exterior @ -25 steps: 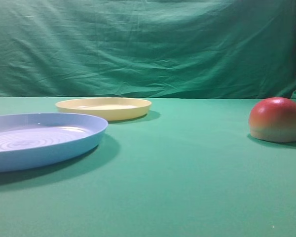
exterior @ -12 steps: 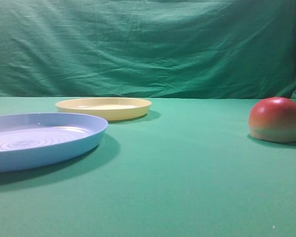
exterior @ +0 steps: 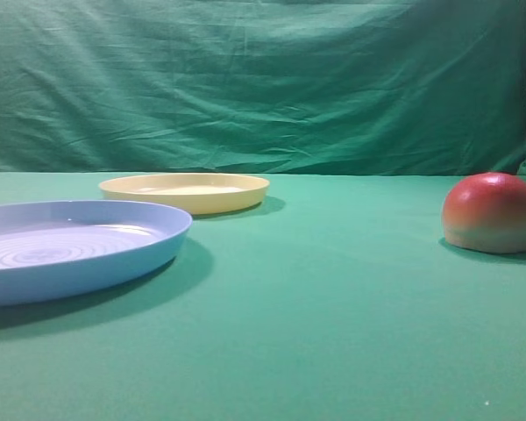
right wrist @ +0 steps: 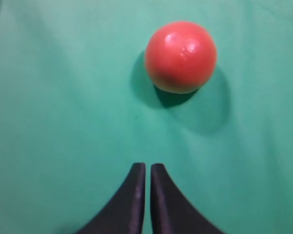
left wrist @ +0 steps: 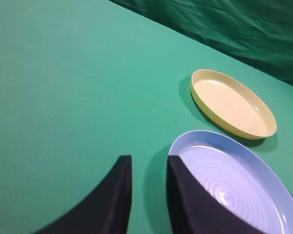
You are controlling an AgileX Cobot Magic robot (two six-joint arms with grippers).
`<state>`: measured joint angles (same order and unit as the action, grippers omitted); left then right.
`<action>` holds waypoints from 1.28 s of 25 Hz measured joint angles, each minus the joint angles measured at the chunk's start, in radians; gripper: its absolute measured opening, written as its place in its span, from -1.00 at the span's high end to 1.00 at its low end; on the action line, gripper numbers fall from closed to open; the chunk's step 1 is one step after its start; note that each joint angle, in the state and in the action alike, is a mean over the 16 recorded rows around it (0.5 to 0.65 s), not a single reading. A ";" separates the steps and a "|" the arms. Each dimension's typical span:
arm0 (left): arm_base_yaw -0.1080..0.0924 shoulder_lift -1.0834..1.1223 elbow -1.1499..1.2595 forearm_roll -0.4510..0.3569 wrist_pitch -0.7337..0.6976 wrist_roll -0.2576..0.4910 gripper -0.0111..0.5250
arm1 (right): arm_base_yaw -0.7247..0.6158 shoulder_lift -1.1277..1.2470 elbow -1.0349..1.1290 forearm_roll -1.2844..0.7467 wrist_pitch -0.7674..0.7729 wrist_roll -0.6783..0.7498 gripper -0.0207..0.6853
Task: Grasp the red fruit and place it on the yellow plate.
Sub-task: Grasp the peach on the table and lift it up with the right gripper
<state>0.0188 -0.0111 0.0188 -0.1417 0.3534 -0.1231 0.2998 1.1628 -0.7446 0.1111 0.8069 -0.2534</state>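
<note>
Nothing looks done yet; the right claw (right wrist: 145, 168), fingers nearly together and empty, hangs short of the red fruit (right wrist: 180, 56); the left claw (left wrist: 149, 165), slightly parted, holds nothing; beyond the fruit, past the blue plate (exterior: 70, 250), the yellow plate (exterior: 184, 191) sits bare; grasp, carry and placing all remain.

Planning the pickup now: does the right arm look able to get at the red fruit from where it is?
Probably yes. In the right wrist view the red fruit sits alone on the green cloth ahead of the right gripper, nothing between them; its fingers must open first.
</note>
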 joint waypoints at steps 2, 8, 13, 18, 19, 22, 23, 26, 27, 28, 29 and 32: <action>0.000 0.000 0.000 0.000 0.000 0.000 0.37 | 0.017 0.059 -0.033 -0.015 -0.007 0.000 0.80; 0.000 0.000 0.000 0.000 0.000 0.000 0.37 | 0.043 0.217 -0.122 -0.045 -0.038 0.000 0.18; 0.000 0.000 0.000 0.000 0.000 0.000 0.37 | 0.045 0.324 -0.165 -0.050 -0.083 0.000 -0.39; 0.000 0.000 0.000 0.000 0.000 0.000 0.37 | 0.045 0.413 -0.179 -0.050 -0.143 0.000 -0.81; 0.000 0.000 0.000 0.000 0.000 0.000 0.37 | 0.045 0.429 -0.179 -0.050 -0.155 0.000 -0.85; 0.000 0.000 0.000 0.000 0.000 0.000 0.37 | 0.045 0.476 -0.181 -0.050 -0.191 0.000 -0.86; 0.000 0.000 0.000 0.000 0.000 0.000 0.37 | 0.045 0.490 -0.181 -0.050 -0.203 0.000 -0.84; 0.000 0.000 0.000 0.000 0.000 0.000 0.37 | 0.045 0.527 -0.182 -0.050 -0.235 0.000 -0.74; 0.000 0.000 0.000 0.000 0.000 0.000 0.37 | 0.045 0.537 -0.182 -0.050 -0.244 0.000 -0.70; 0.000 0.000 0.000 0.000 0.000 0.000 0.37 | 0.045 0.547 -0.182 -0.050 -0.252 0.000 -0.65; 0.000 0.000 0.000 0.000 0.000 0.000 0.37 | 0.045 0.555 -0.183 -0.050 -0.258 0.000 -0.59; 0.000 0.000 0.000 0.000 0.000 0.000 0.37 | 0.045 0.575 -0.189 -0.050 -0.268 0.000 -0.38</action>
<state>0.0188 -0.0111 0.0188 -0.1417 0.3534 -0.1231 0.3447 1.7375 -0.9336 0.0607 0.5392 -0.2538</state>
